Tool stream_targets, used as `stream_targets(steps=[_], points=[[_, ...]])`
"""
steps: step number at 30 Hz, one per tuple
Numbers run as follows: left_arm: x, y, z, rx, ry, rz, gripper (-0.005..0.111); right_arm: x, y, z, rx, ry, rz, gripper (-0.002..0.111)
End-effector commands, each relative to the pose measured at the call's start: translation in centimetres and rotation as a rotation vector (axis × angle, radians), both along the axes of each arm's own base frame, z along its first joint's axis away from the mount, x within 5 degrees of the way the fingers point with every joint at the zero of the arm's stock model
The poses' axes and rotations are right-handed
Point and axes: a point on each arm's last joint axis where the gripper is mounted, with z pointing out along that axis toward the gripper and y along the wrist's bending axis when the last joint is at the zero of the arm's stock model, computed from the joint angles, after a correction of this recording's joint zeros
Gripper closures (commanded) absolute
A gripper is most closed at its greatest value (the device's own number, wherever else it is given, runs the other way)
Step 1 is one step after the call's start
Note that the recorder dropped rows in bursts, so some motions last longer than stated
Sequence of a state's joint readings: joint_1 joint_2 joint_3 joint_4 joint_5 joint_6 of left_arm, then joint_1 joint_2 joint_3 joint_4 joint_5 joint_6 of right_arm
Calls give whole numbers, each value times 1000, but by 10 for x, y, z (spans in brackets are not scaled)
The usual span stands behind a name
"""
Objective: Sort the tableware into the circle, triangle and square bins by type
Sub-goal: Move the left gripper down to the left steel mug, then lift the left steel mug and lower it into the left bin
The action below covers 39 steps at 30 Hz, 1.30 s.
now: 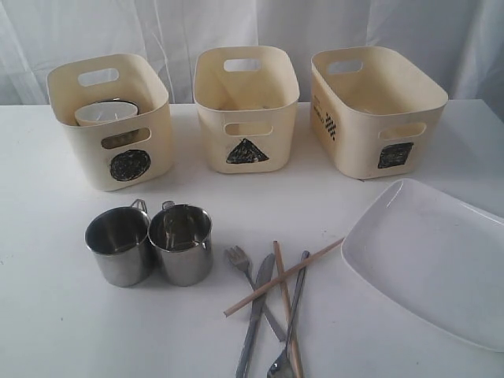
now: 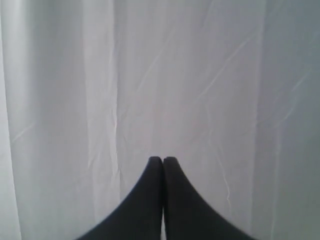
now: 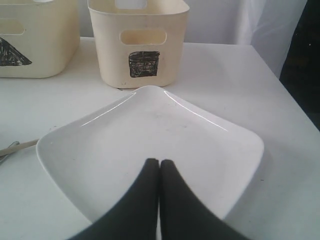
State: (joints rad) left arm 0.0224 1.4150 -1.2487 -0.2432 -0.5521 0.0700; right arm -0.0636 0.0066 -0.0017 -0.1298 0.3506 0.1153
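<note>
Two steel mugs [image 1: 118, 246] [image 1: 182, 244] stand side by side at front left. Fork [image 1: 239, 258], knife [image 1: 255, 319], spoon [image 1: 288, 339] and two crossed chopsticks [image 1: 283, 277] lie in a heap at front centre. The large white plate [image 1: 433, 260] lies at the right. The small white bowl [image 1: 106, 113] sits in the circle bin [image 1: 87, 153]; the steel bowl does not show clearly. The triangle bin [image 1: 213, 142] and square bin [image 1: 354, 150] stand beside it. My right gripper [image 3: 159, 161] hangs shut over the plate [image 3: 150, 125]. My left gripper [image 2: 162, 159] is shut, facing only curtain.
A white curtain hangs behind the bins. The right edge of the white table [image 3: 280, 90] runs close past the plate and the square bin [image 3: 112, 60]. Neither arm shows in the exterior view.
</note>
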Motion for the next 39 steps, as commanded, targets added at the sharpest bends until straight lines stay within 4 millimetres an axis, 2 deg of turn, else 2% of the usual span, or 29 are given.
stream_targets(steps=[1,3,7,9,11,14,18,20,27,31,35,36,39], points=[[-37,-25,-2,420,138,-103,107,0,0,0,-8,-8,-4,108],[-44,-33,-24,513,380,-130,107,0,0,0,-8,-8,-4,108],[-60,-40,-87,344,910,-109,107,0,0,0,-8,-8,-4,108],[-68,-46,-111,256,1055,-150,106,0,0,0,-8,-8,-4,108],[-72,-51,-130,178,1126,-202,102,0,0,0,-8,-8,-4,108],[-76,-59,-151,119,1186,-289,84,0,0,0,-8,-8,-4,108],[-75,-72,-170,-9,1244,-397,48,0,0,0,-8,-8,-4,108],[-70,-80,-177,-71,1260,-457,40,0,0,0,-8,-8,-4,108],[-53,-102,-208,-102,1274,-697,45,0,0,0,-8,-8,-4,108],[-46,-104,-232,-122,1352,-702,46,0,0,0,-8,-8,-4,108],[-43,-103,-248,-101,1408,-697,49,0,0,0,-8,-8,-4,108],[-43,-103,-249,-88,1412,-697,52,0,0,0,-8,-8,-4,108],[-44,-100,-249,-29,1420,-693,74,0,0,0,-8,-8,-4,108]])
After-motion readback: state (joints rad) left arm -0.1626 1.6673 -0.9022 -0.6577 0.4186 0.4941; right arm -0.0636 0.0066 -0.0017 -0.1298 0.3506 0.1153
